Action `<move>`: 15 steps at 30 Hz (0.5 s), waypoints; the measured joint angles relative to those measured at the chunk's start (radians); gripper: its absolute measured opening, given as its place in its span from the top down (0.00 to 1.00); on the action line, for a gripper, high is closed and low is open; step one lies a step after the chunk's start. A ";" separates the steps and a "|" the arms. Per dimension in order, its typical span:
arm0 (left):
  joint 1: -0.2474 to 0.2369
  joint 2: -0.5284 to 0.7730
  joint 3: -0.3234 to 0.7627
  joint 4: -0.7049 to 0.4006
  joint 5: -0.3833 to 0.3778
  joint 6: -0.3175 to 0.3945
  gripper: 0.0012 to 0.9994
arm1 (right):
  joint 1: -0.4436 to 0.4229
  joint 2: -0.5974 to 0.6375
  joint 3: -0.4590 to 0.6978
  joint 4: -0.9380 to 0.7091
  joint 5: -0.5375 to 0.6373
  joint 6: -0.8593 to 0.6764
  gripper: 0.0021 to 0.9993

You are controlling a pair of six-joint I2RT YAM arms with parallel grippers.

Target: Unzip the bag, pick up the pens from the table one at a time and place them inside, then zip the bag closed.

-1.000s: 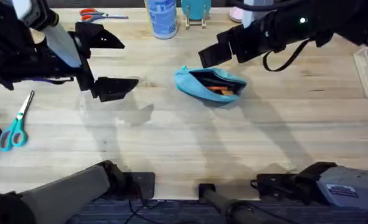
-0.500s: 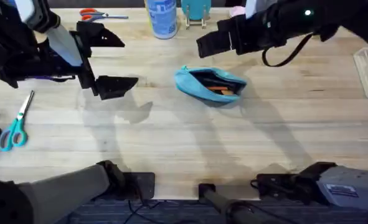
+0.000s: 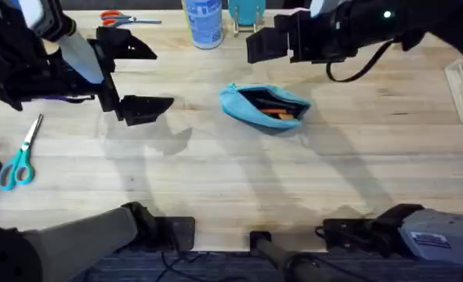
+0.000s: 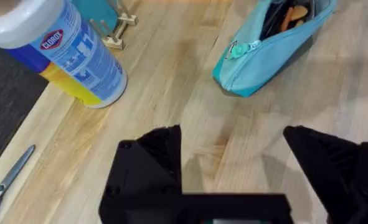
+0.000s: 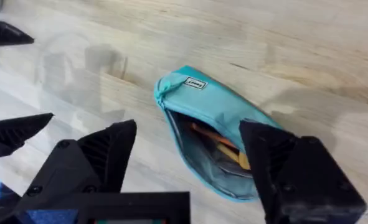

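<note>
Wooden table (image 3: 215, 172) bears the bag (image 3: 264, 107) at upper centre, unzipped, orange pens (image 3: 278, 113) lying inside. Left gripper (image 3: 137, 77) hovers at upper left, fingers wide, empty. Right gripper (image 3: 266, 45) hangs above the bag, fingers spread, empty.

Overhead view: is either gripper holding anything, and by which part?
Nothing is held. The left gripper and right gripper are open, clear of the turquoise fabric pouch.

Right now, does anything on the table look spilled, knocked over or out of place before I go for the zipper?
Nothing stands out. The bag lies on the table, unzipped, with orange pens inside and nothing spilled. The zipper pull sits at one end. Both the left gripper and right gripper are open and off the bag.
</note>
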 joint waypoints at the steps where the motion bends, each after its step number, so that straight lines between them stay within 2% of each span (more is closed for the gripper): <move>1: 0.000 0.000 0.000 0.000 0.000 0.000 0.01 | 0.000 0.000 0.000 0.001 0.000 0.004 0.00; 7: 0.000 0.000 0.000 0.000 0.000 0.000 0.01 | 0.000 0.000 0.027 -0.006 -0.007 0.022 0.00; 15: 0.000 0.000 0.000 0.000 0.000 0.000 0.01 | 0.000 0.018 0.183 -0.108 -0.012 0.025 0.00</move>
